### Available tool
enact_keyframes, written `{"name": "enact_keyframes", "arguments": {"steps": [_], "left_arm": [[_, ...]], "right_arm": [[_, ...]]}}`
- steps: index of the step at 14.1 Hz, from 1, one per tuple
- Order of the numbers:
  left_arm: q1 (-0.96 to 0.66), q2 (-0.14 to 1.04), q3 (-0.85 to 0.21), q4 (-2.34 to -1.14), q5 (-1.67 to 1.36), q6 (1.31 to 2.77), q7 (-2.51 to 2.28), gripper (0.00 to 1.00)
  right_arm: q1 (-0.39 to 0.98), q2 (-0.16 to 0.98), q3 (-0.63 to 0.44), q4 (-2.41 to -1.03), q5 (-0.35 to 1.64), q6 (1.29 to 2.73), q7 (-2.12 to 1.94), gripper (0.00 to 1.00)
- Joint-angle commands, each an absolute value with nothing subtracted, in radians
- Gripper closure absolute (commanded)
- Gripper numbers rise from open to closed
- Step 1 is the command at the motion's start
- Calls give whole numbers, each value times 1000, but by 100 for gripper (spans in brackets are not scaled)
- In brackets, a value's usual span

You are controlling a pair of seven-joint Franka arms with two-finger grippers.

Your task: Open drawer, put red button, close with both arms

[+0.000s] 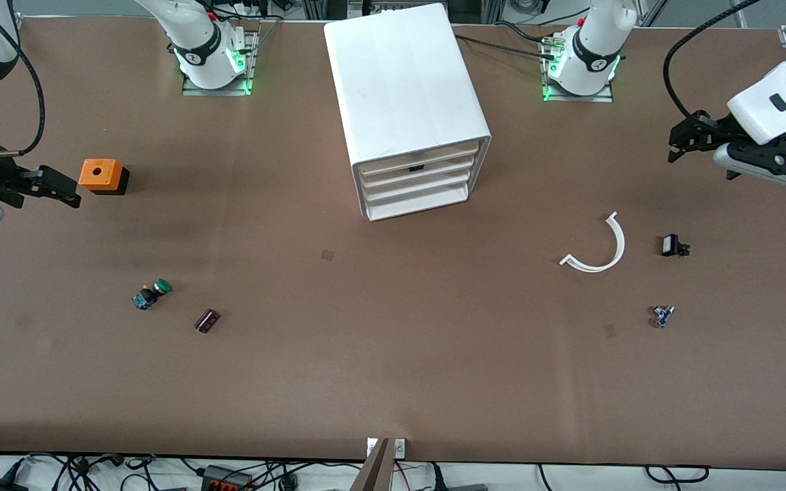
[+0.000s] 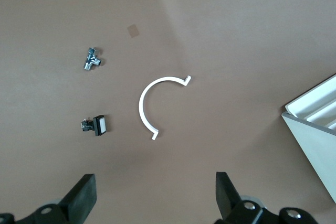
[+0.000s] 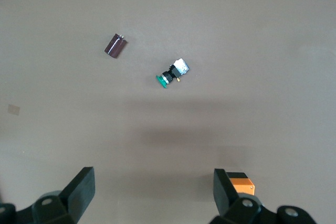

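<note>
While all four trays are sitting flush in the cabinet (image 1: 403, 88), the two arms are hanging out at the ends of the table (image 1: 393, 382), well apart from it, so neither is working the drawer (image 1: 427, 154) at this moment. That drawer, the uppermost tray, is lying shut.

The left gripper (image 1: 681, 144) is hovering over bare table toward the left arm's end from the cabinet, its fingers (image 2: 84, 195) spread wide and holding nothing. The right gripper (image 1: 59, 194) is hovering toward the right arm's end from the cabinet, just beside the orange box (image 1: 101, 175), its fingers (image 3: 81, 187) likewise wide and empty.

The red button is not showing in any view. A green-capped switch (image 1: 152, 294) is lying nearer the front camera than the cabinet, toward the right arm's end, and a white curved strip (image 1: 604, 252) toward the left arm's end.

I am judging that this is either the very start or the very end: with the drawer shut and no red cap in sight, the button may be lying inside, though that cannot be checked. If the work is only starting, the next move is calling for one gripper to travel in to the front of the cabinet, catch the top tray alone and pull it straight out.
</note>
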State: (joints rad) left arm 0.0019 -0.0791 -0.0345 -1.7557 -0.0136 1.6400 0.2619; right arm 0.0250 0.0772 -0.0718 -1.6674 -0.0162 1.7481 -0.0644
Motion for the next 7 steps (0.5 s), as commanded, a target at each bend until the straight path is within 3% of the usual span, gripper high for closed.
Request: {"name": "enact_keyframes", "arguments": {"steps": [1, 7], "left_arm": [[24, -101, -20, -1773, -22, 1654, 265, 0], [9, -100, -9, -1756, -15, 1628, 146, 0]], "right_arm": [[12, 61, -57, -1674, -29, 1744, -57, 0], [11, 66, -57, -1671, -20, 1736, -61, 0]]}}
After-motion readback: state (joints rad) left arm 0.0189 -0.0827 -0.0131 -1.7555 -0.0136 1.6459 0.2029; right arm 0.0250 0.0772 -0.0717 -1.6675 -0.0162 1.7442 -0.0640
